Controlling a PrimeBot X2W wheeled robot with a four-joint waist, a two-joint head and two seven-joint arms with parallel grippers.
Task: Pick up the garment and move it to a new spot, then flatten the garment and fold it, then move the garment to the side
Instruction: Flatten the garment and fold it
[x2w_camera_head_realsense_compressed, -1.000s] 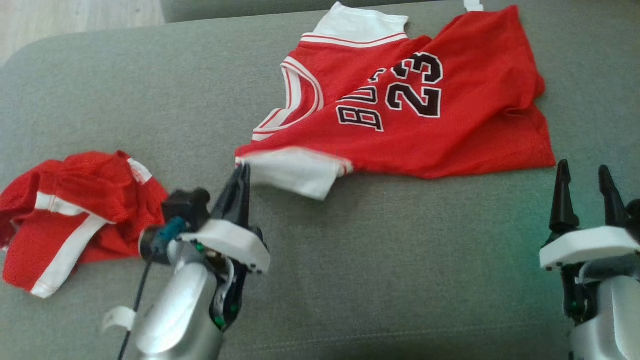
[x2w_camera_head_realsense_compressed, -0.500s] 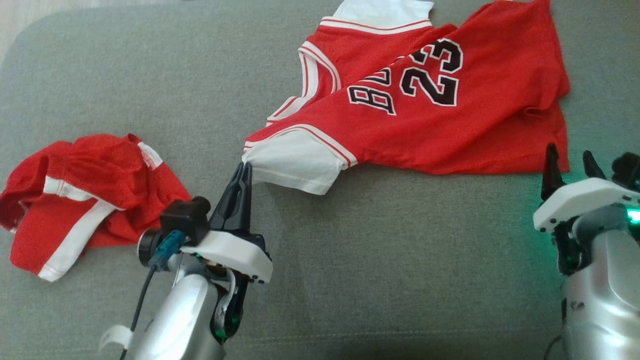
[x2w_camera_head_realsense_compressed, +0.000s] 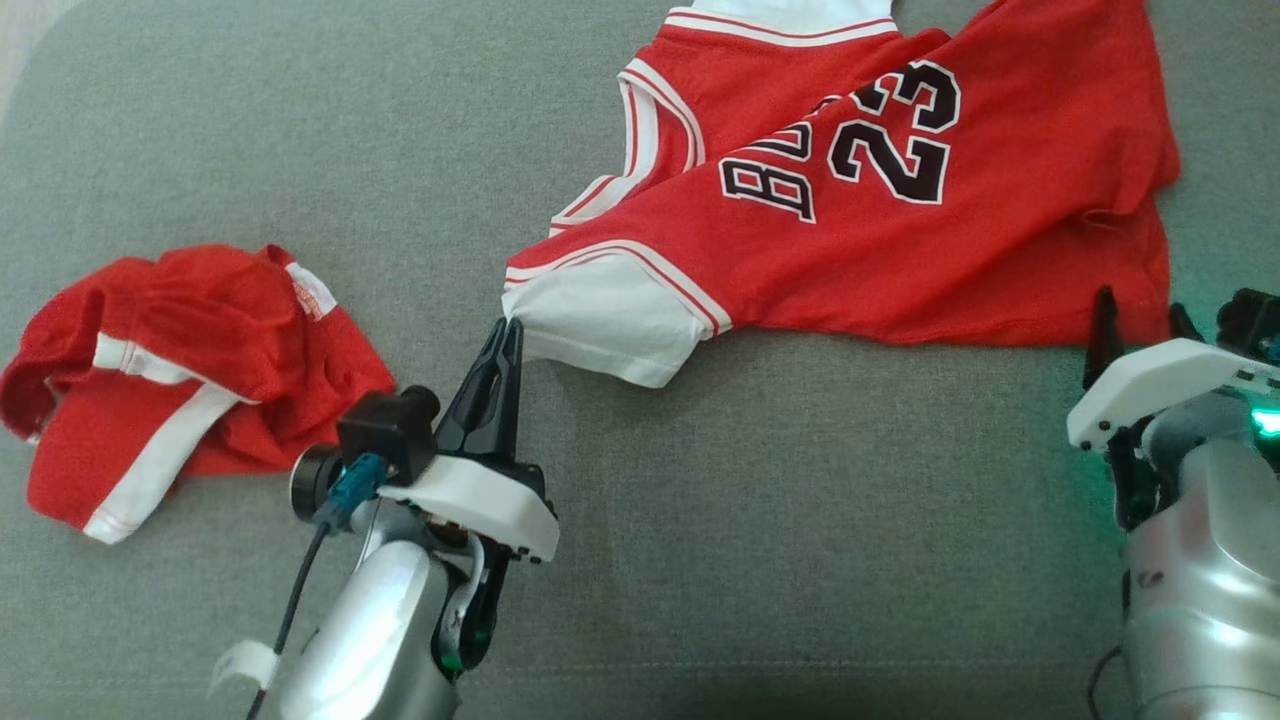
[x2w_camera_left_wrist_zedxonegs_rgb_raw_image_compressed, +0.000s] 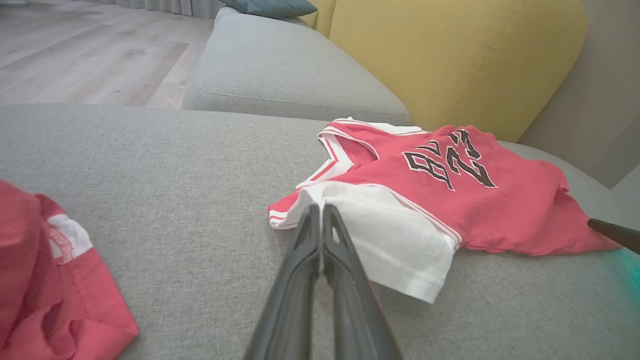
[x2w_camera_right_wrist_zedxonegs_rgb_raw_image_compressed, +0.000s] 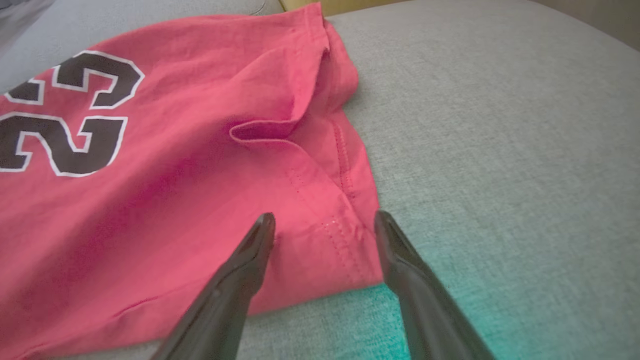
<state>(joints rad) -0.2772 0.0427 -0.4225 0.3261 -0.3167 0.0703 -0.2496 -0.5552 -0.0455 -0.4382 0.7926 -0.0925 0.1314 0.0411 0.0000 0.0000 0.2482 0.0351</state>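
Two right jaws have advanced astride the jersey (x2w_camera_right_wrist_zedxonegs_rgb_raw_image_compressed: 150, 175) hem.

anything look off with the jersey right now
Yes: the jersey lies askew, one side folded diagonally over its front, hiding part of the lettering. A pleat puckers near the hem corner by the right gripper. A second red garment sits crumpled to the left.

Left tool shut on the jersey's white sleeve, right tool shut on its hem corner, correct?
No: the right tool is open over the jersey's hem corner, as the right wrist view shows. The left tool is shut on the white sleeve.
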